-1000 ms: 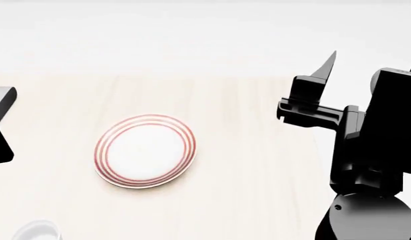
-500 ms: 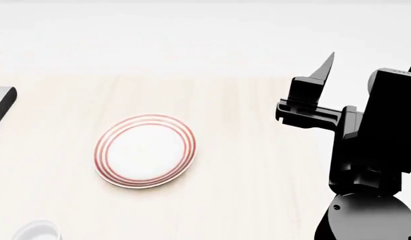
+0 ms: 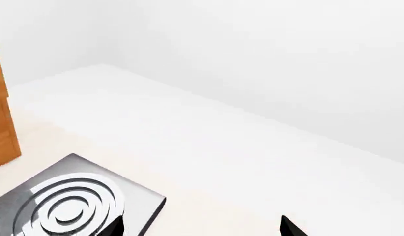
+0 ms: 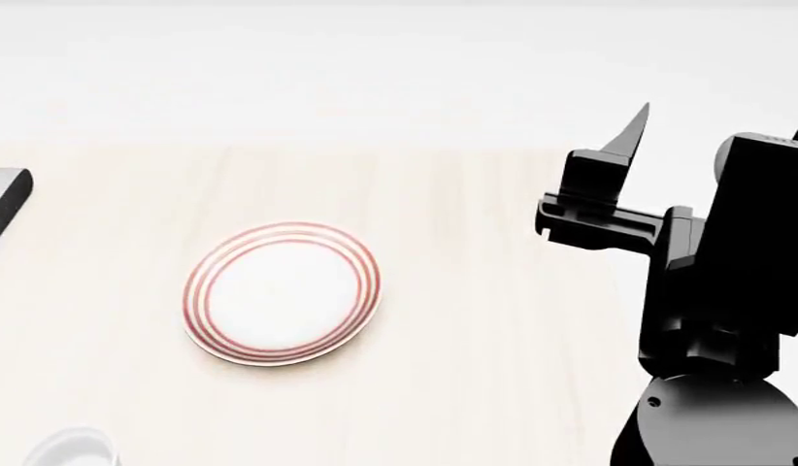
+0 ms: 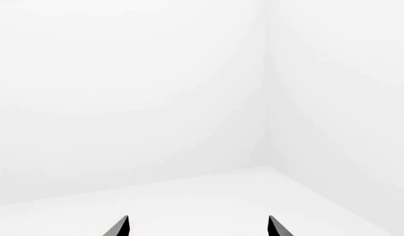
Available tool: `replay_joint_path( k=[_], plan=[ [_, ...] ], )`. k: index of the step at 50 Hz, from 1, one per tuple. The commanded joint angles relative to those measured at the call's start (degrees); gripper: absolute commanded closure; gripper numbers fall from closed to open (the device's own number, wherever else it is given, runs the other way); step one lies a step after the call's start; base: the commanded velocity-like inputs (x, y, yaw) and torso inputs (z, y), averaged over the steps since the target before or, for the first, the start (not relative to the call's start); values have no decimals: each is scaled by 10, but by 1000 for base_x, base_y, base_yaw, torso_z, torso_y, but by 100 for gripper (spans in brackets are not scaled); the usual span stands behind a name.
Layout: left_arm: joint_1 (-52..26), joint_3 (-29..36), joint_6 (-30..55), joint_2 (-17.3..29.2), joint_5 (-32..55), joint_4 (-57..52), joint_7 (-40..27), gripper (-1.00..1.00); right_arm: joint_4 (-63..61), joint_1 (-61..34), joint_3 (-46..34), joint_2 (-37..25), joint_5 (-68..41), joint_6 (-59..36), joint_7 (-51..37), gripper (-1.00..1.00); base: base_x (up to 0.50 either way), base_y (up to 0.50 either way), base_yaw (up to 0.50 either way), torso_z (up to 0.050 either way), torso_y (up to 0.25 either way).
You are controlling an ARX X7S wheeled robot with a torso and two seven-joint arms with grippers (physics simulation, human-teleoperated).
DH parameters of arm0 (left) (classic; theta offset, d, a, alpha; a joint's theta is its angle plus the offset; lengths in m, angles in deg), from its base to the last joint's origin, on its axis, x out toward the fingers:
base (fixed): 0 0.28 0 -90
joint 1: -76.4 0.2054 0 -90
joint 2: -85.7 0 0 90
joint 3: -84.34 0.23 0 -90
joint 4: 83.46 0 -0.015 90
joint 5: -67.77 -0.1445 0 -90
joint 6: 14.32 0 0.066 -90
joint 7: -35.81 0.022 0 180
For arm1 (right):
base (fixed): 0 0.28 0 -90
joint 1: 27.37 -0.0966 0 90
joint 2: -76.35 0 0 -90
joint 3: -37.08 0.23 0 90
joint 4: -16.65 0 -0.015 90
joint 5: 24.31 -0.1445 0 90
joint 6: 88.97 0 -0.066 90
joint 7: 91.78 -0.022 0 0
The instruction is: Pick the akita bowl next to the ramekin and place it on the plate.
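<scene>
The right gripper [image 4: 632, 131] is raised above the right side of the table [image 4: 503, 291], its fingers pointing up and away; in the right wrist view the two fingertips [image 5: 120, 227] stand well apart with nothing between them, so it is wide and empty, looking only at white walls. The left gripper [image 3: 202, 228] does not appear in the head view; in the left wrist view only two dark tips show at the picture's edge, also well apart and empty — it seems open. That camera sees a grey slab with raised concentric rings [image 3: 71, 206], perhaps a stove burner, and a brown wooden piece [image 3: 2, 123] beside it. On the table, the plate [image 4: 282, 292] with red rings lies flat and bare, left of centre. At the near left corner of the head view a small white rim shows, probably the ramekin [image 4: 73, 449], mostly cut off. The akita bowl itself is not visible in any picture; since it should stand next to the ramekin, I judge that it lies at the near left, outside the view — nearer to the left arm. The pick has not begun, and the head probably must look lower first.
</scene>
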Motion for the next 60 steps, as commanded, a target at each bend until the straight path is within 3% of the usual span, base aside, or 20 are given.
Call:
replay_joint_path(
  k=[1, 13, 60],
  plan=[
    [3, -48, -3, -19, -16, 76, -38, -100, 0, 5, 12, 10, 11, 2, 13, -100, 0, 0, 0, 0, 0],
    [52, -108, 50, -20, 18, 45, -134, -100, 0, 6, 14, 11, 8, 5, 9, -100, 0, 0, 0, 0, 0],
    [159, -202, 93, -34, 82, -19, -236, -100, 4, 5, 12, 6, 1, 10, 1, -100, 0, 0, 0, 0, 0]
  ],
)
